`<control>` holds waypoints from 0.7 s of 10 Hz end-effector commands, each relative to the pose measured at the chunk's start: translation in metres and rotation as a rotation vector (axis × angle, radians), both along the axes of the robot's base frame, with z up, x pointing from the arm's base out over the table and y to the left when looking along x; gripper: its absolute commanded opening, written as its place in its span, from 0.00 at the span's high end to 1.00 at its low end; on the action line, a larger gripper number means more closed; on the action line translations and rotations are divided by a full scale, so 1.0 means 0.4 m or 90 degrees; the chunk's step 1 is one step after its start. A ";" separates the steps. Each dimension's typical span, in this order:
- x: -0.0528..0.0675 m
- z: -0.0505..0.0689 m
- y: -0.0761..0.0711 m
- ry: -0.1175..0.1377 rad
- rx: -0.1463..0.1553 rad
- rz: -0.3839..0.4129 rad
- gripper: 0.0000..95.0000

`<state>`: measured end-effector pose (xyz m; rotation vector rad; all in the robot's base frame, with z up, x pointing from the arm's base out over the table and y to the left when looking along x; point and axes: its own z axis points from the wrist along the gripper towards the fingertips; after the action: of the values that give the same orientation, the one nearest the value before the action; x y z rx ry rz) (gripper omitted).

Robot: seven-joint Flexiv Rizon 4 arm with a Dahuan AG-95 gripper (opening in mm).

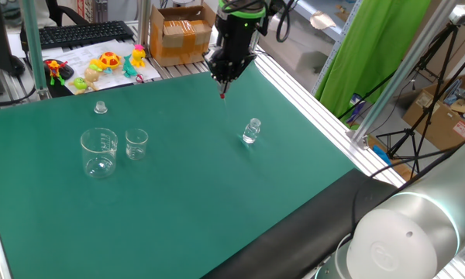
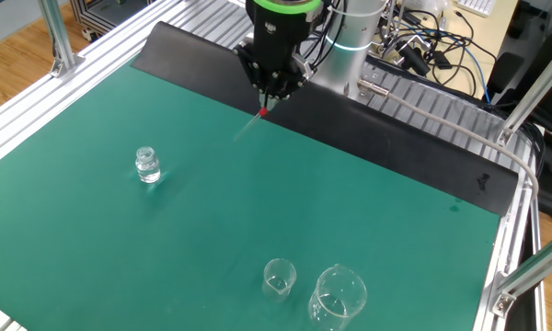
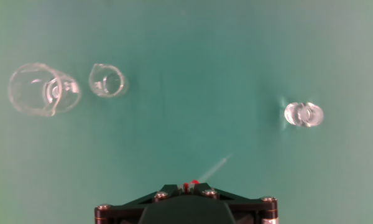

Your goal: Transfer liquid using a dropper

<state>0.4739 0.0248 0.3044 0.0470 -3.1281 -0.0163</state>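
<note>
The claw (image 2: pixel 266 99) hangs above the green mat (image 2: pixel 258 211), closed on the red bulb of the dropper (image 2: pixel 258 117); its clear stem slants down below the fingers; the small bottle (image 3: pixel 303 114) stands to one side, two beakers (image 3: pixel 109 80) close together on the other.

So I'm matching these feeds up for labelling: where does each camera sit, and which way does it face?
One fixed view: high beside the table, facing the desk clutter; shows the arm, the tool shut on the dropper, and a grey joint up close.
The other fixed view: opposite side, facing the arm's base; shows the arm coming down.
Hand view: on the hand, straight down at the mat; only the tool's edge shows.
All share the big beaker, small beaker and bottle.
</note>
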 end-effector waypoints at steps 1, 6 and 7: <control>0.000 0.000 0.000 -0.008 0.033 0.070 1.00; 0.003 0.008 0.021 -0.012 0.066 0.083 1.00; 0.004 0.012 0.038 -0.011 0.067 0.080 1.00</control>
<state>0.4739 0.0384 0.3086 0.2769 -3.1341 -0.1892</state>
